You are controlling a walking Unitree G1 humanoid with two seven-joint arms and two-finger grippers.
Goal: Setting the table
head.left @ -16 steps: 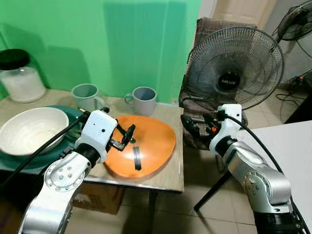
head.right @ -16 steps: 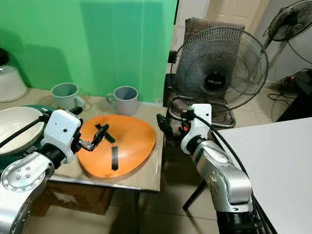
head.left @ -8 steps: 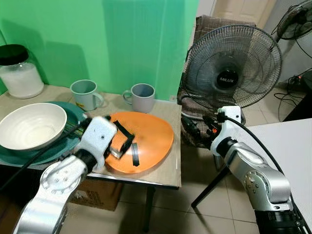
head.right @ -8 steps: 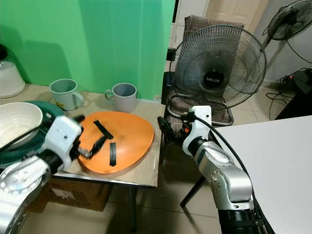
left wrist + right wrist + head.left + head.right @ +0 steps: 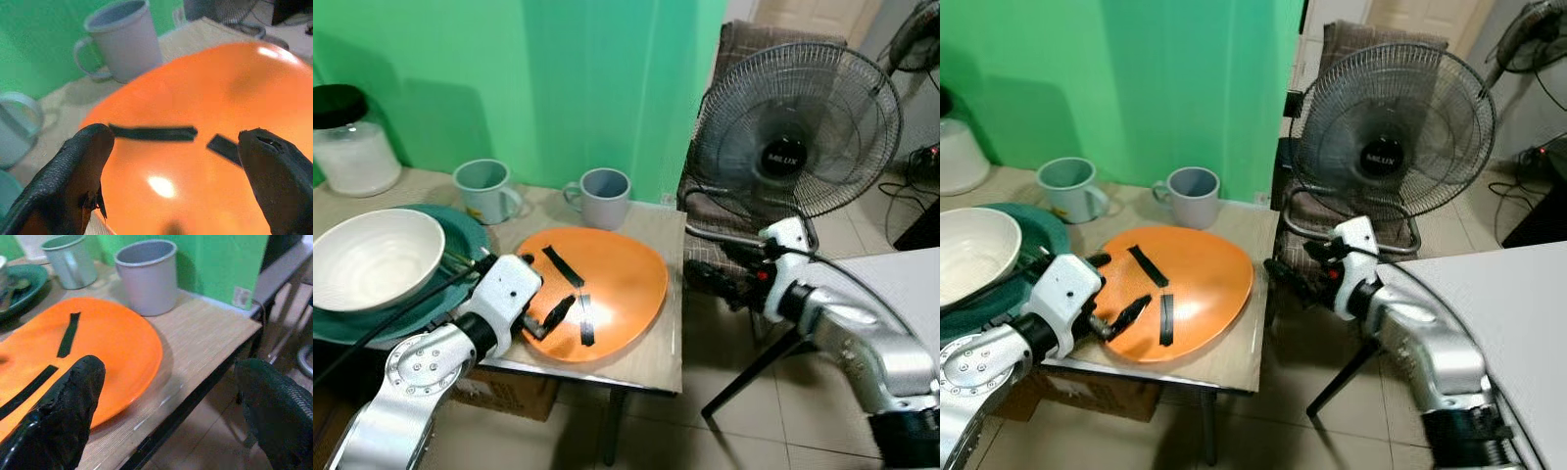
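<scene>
A: In the left eye view, what had changed?

B: The left claw (image 5: 551, 315) had dropped from above the orange plate (image 5: 617, 284) to its near rim, fingers apart and clamped on nothing. The plate lay flat on the tabletop (image 5: 658, 354), just beside the white bowl (image 5: 374, 257) on the green dish (image 5: 462, 235).

A: And the right eye view?

B: The right claw (image 5: 1283, 275) had stayed off the tabletop's edge, in front of the fan (image 5: 1393, 147). The whole picture had shifted a little, so the camera moved too.

A: The left wrist view?

B: Both black fingers (image 5: 73, 176) stood wide, the plate's black strips (image 5: 152, 132) between them, a grey mug (image 5: 124, 39) behind.

A: The right wrist view?

B: Fingers (image 5: 58, 416) spread apart, empty, with the plate's edge and the tabletop corner between them.

A: Meaning?

B: I judged the left claw was lining up to grip the plate's rim; nothing was held yet.
</scene>
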